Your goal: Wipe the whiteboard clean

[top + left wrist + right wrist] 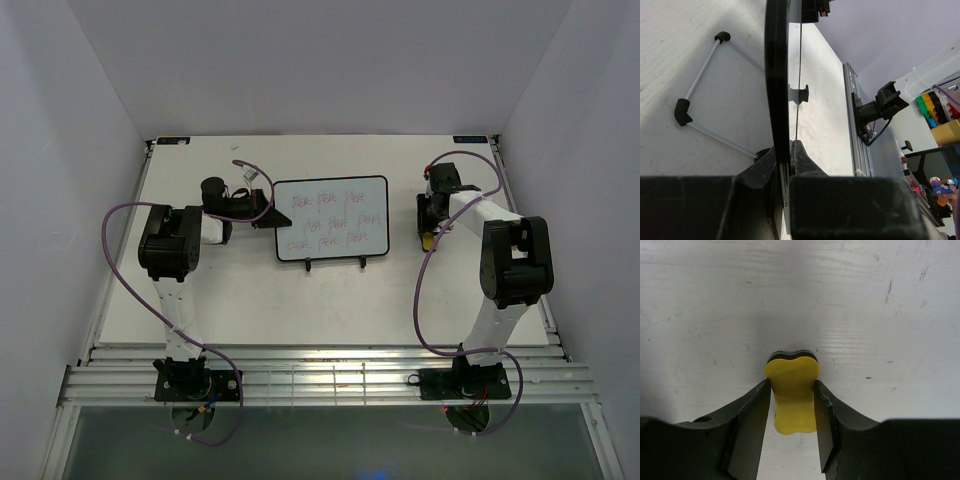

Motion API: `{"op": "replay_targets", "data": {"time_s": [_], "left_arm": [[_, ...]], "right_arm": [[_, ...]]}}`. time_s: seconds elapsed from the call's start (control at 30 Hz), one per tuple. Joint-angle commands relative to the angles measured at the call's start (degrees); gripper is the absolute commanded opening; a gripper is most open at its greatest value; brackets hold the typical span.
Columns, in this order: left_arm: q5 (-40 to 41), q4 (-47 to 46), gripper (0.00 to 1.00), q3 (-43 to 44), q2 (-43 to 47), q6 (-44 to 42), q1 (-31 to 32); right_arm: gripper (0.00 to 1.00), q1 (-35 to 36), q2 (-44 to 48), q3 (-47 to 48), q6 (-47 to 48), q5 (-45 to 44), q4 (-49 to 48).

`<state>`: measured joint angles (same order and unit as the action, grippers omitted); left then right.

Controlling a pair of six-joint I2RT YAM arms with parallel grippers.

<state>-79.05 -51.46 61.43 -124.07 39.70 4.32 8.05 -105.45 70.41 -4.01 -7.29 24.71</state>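
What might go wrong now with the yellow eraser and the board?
1. The right jaws pinch the eraser only at its narrow waist; it might twist or slip out when lifted.
2. The left jaws hold the board by just one edge, so hard wiping might tip or swing it.

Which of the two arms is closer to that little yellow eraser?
Right. The right gripper straddles the yellow eraser, fingers touching its sides; the left gripper is across the table, clamping the whiteboard.

On the table [250, 300], the whiteboard [331, 219] stands between the left hand [786, 157], leftward, and the eraser [791, 390], rightward.
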Motion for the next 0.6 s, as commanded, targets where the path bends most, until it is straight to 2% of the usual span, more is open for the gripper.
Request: {"op": "replay_targets", "data": {"time_s": [0.0,0.33,0.57], "left_arm": [[2.4,-0.7,0.00,0.2,3.4,-1.9,-0.8],[2.3,-0.6,0.00,0.3,3.6,-1.8,-0.9],[2.3,-0.6,0.00,0.3,3.5,-1.6,-0.9]], "right_arm": [[0.44,0.1,-0.5,1.1,0.3,-1.1,0.4],[0.51,0.2,-0.6,-0.9,-0.2,-1.6,0.3],[0.49,0.3,0.2,-2.5,-0.3,-0.7,-0.2]]}}
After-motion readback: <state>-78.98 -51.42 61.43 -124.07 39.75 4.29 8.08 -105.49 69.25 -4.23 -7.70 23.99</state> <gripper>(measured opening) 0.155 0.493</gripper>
